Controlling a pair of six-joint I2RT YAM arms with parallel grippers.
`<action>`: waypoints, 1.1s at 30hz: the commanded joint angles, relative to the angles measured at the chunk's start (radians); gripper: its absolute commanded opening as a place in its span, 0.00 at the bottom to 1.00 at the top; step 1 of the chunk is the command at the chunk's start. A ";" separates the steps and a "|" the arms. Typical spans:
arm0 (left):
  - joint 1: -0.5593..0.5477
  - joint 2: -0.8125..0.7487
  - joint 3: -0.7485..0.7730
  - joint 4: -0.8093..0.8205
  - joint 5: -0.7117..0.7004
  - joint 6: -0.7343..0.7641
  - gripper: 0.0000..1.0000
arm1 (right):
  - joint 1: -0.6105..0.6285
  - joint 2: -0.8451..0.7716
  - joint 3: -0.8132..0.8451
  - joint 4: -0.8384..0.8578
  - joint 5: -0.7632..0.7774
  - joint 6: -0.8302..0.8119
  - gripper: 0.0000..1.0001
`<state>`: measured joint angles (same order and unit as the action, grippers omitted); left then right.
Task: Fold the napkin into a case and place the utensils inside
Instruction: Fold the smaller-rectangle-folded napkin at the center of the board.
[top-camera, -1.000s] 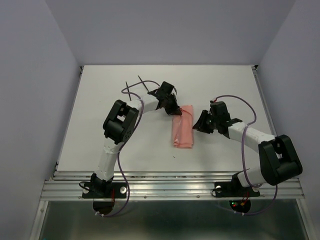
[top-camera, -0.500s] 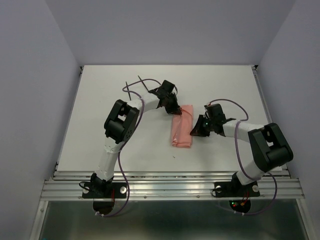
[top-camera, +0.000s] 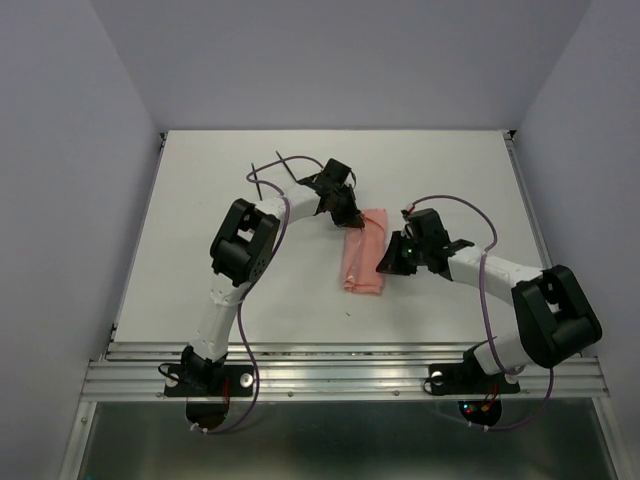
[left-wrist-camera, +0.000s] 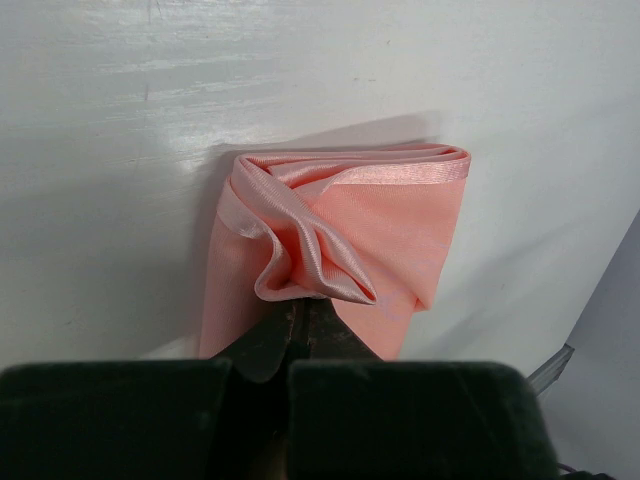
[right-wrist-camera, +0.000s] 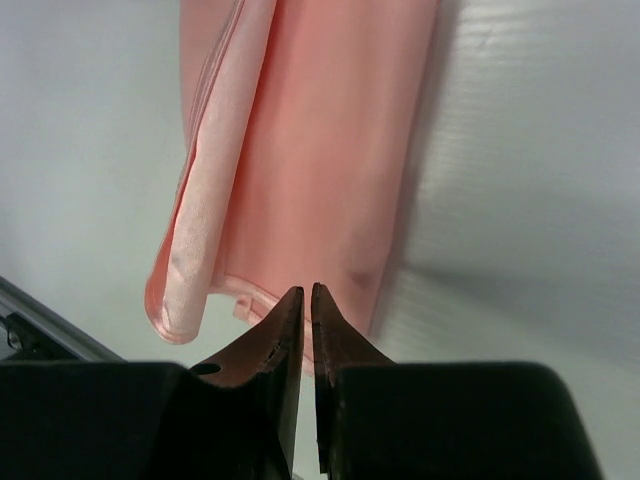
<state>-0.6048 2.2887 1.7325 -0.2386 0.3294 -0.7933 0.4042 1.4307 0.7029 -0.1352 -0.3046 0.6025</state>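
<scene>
White flat desk (top-camera: 200, 220), seen from above. Far L, approx 11 o'clock from desk centre, two slim black pieces (top-camera: 286, 162) lie on the surface just beyond the left arm (top-camera: 240, 250); prob. the utensils, but too small to tell fork from spoon.

Left tool (top-camera: 348, 215) sits at the 11 o'clock corner of the thin, pale salmon-pink fabric napkin (top-camera: 365, 255). Wrist view: fingers fully together, pinching a bunched ridge of the top layer, which stands up in a glossy curl right at the tips. The rest of the cloth spreads flat beyond them, with a satin hem along the 12 o'clock edge.

Napkin is folded to a narrow strip, long axis approx 12 to 6, lying flat on the desk a bit toward 3 o'clock from centre, between the two tools.

Right tool (top-camera: 385, 268) is at the strip's 4 o'clock edge, near its lower end. Wrist view: fingers very narrow, only a thin slit between them, tips over the near end of the cloth. Can't tell if any fabric is caught in the slit. Layered edges of the fold show at 9 o'clock of the tips, rounded corner at approx 8. Right arm (top-camera: 520, 290) reaches in from 4 o'clock.
</scene>
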 joint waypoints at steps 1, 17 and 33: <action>0.005 0.031 0.024 -0.057 -0.046 0.032 0.00 | 0.056 0.022 -0.034 0.012 -0.030 0.011 0.13; 0.004 0.022 0.024 -0.064 -0.049 0.057 0.00 | 0.097 -0.096 -0.023 -0.050 0.205 0.048 0.14; 0.004 0.002 0.018 -0.071 -0.049 0.105 0.00 | 0.041 0.099 0.061 -0.021 0.275 0.046 0.35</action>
<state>-0.6048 2.2917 1.7382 -0.2359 0.3317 -0.7406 0.4446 1.5204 0.7322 -0.1715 -0.1024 0.6544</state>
